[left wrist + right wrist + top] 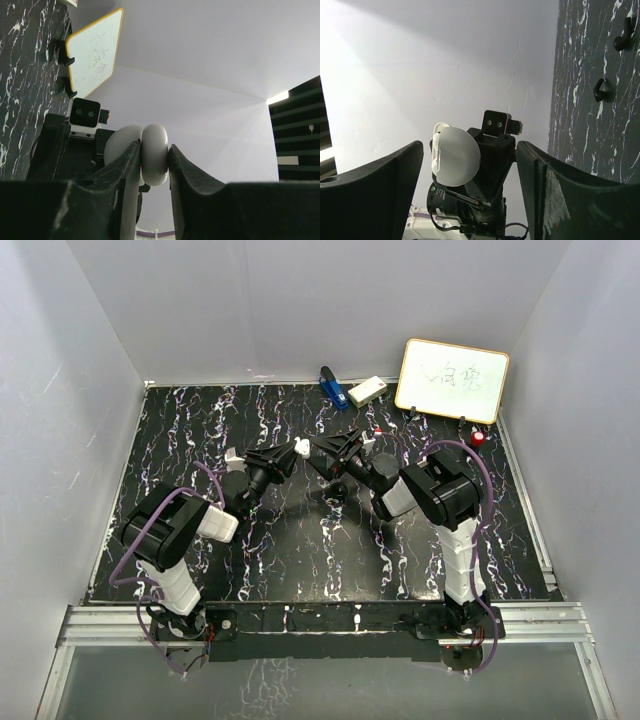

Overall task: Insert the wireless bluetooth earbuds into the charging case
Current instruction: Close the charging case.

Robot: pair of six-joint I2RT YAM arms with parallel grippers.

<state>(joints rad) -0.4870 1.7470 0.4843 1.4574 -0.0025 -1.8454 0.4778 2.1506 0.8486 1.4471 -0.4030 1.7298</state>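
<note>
My left gripper (295, 452) (154, 150) is shut on the white round charging case (302, 448) (155, 160) and holds it above the middle of the table with its lid open. My right gripper (322, 447) (470, 152) is open and empty. It faces the case (456, 155) from close by without touching it. In the right wrist view, small white rounded pieces (436, 147) show inside the case's open left edge. They look like earbuds sitting in it, but most of them is hidden by the lid.
A whiteboard (452, 380) (94, 52) stands at the back right, with a red item (478, 438) in front of it. A blue item (330, 387) and a white box (367, 391) lie at the back. Two small black pieces (621, 37) (601, 90) lie on the black marbled table (300, 560).
</note>
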